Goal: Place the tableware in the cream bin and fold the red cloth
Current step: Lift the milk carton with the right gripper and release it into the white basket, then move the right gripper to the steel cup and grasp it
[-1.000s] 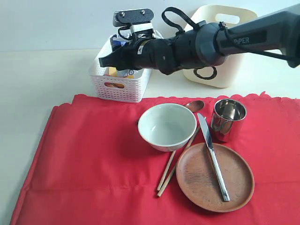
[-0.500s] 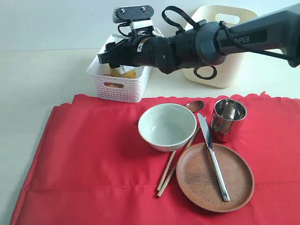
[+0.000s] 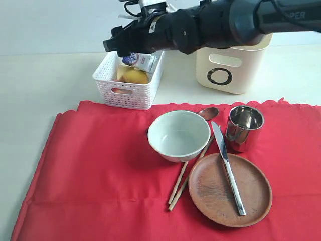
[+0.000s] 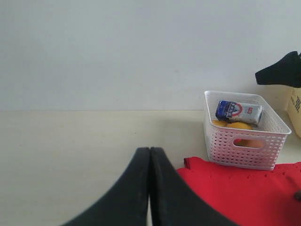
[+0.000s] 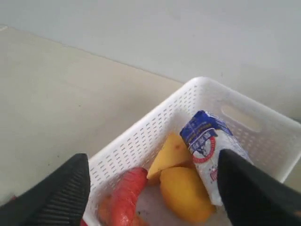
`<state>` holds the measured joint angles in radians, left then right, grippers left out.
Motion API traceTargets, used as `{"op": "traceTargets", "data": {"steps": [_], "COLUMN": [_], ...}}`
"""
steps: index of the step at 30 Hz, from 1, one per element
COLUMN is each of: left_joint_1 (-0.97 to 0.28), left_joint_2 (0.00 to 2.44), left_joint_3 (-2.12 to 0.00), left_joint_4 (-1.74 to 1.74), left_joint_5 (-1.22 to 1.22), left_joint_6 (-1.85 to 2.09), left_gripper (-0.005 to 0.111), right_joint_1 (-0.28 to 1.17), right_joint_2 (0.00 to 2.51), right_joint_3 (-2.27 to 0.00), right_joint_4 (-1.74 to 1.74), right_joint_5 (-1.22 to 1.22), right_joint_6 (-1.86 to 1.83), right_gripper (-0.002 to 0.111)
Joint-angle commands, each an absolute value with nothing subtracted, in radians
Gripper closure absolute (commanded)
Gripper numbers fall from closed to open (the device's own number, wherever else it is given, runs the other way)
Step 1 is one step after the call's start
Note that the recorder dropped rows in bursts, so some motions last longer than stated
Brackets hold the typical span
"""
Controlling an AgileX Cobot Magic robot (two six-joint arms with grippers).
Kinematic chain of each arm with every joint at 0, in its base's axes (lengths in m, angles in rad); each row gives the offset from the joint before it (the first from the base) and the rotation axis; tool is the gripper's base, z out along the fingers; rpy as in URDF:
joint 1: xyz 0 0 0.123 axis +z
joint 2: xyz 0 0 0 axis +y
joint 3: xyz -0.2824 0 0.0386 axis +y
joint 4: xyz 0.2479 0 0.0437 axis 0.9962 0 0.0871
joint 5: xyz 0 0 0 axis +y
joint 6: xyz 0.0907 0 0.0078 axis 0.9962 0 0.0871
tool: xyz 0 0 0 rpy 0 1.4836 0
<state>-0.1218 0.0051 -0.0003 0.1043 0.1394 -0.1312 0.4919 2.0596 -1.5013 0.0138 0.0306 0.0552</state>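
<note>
My right gripper (image 3: 114,47) hangs wide open and empty above the white basket (image 3: 128,93); my left gripper (image 4: 149,155) is pressed shut on nothing. The bowl (image 3: 179,134), cup (image 3: 244,128), knife (image 3: 226,165) and plate (image 3: 229,191) wait on the red cloth (image 3: 95,170). As I judge it, binning has not begun, and the next move calls for swinging back to grip one piece for the cream bin (image 3: 230,65).

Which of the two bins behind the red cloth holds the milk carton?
The low white perforated basket on the left; the milk carton lies inside it. The other is the taller smooth cream bin with a black ring.
</note>
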Motion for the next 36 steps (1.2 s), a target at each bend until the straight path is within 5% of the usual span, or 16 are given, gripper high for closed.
{"op": "traceTargets", "data": {"steps": [1,17,36], "left_joint_1": [-0.129,-0.129,-0.129], "left_joint_2": [0.000,0.000,0.000], "left_joint_3": [0.000,0.000,0.000], "left_joint_4": [0.101,0.101,0.101], "left_joint_5": [0.137,0.137,0.137], "left_joint_6": [-0.133,-0.132,-0.131], "left_gripper": [0.106,0.106,0.106], "right_joint_1": [0.489,0.411,0.184], "right_joint_2": [1.964,1.779,1.779], "right_joint_3": [-1.507,-1.507,-1.365], "right_joint_4": [-0.142,-0.541,-0.348], "right_joint_5": [0.190,0.954,1.021], "right_joint_6": [0.045,0.055,0.019], "right_gripper": [0.036,0.036,0.048]}}
